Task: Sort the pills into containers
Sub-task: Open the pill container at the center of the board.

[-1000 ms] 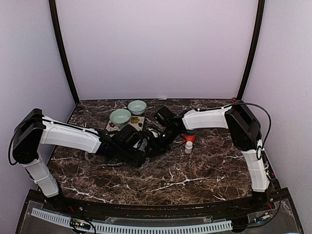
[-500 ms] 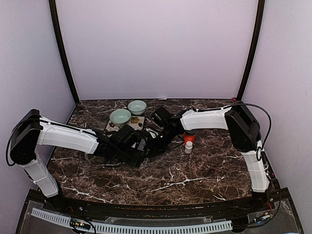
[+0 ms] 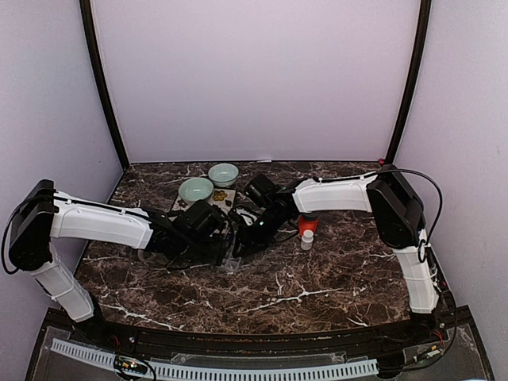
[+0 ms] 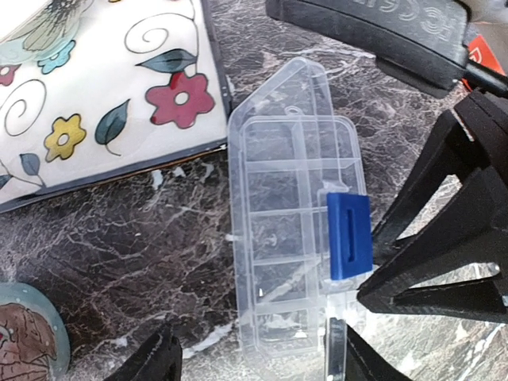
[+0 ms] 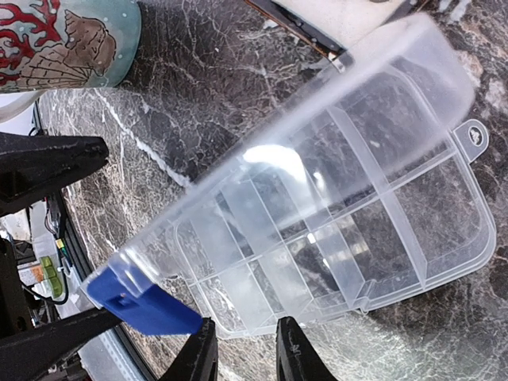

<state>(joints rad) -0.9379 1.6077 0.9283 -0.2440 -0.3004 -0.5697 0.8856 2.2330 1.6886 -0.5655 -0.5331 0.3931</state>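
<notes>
The flat clear plastic organiser box (image 4: 278, 230) lies on the dark marble table (image 4: 111, 246); probably light, thin-walled, slippery, best pinched at its rim; left hand (image 4: 252, 357) released, astride its end; right hand (image 5: 242, 357) at the rim, grip unclear.

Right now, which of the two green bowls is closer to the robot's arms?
The left-hand bowl: it sits further forward. The other bowl stands further back and to the right.

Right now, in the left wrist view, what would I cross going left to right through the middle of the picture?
Flowered tray → clear box → right gripper, its black fingers at the box's right edge. I left out the bowl in the bottom-left corner, since it lies below the middle.
</notes>
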